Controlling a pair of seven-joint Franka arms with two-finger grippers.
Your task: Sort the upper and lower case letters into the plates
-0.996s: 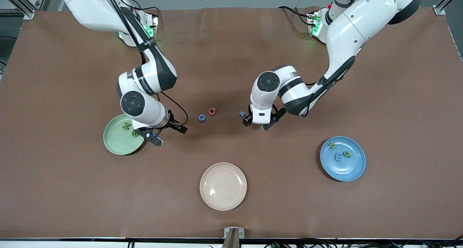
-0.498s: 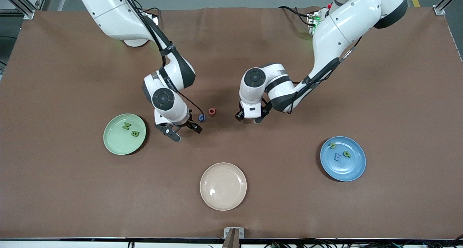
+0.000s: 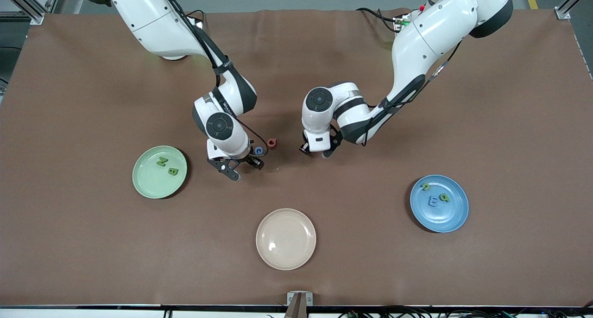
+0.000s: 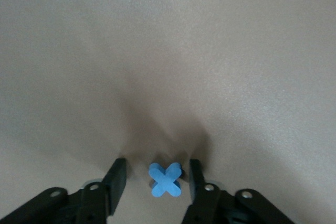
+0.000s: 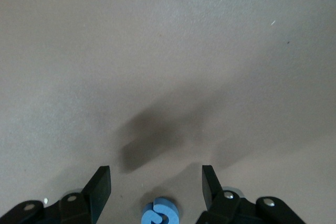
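Observation:
A blue x-shaped letter [image 4: 166, 180] lies flat on the brown mat, and my left gripper [image 4: 157, 166] is down around it, open, with a small gap at each finger. In the front view the left gripper [image 3: 315, 151] hides that letter. My right gripper [image 5: 156, 174] is open wide around a blue curled letter [image 5: 159, 213], touching neither side. The same blue letter [image 3: 258, 150] shows beside the right gripper [image 3: 243, 167]. A red letter [image 3: 272, 143] lies between the two grippers. The pale green plate [image 3: 148, 181] holds two green letters [image 3: 162, 161]. The blue plate [image 3: 447, 218] holds two green letters and a blue one [image 3: 432, 200].
A cream plate [image 3: 286, 238] stands near the front edge of the table, midway between the two ends. The two grippers stand close together at mid-table, with the red letter between them.
The right gripper left the green plate's edge and came to the blue curled letter. The left gripper shifted toward the red letter and covered the blue x. Both pairs of jaws have narrowed.

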